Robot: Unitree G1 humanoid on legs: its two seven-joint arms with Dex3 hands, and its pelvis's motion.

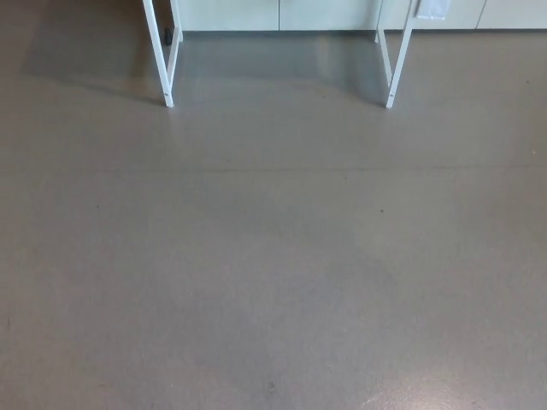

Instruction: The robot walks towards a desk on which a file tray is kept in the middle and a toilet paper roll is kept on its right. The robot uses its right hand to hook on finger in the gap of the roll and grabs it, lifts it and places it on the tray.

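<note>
Ahead on grey floor (273,256): white desk legs (162,60); hands out of view, state unknowable.

No part of the robot's body shows in the head view. Neither the left hand nor the right hand is in view, whether below the white desk legs (167,60) or beside them, so its colours, shapes, cables and markings cannot be told.
</note>
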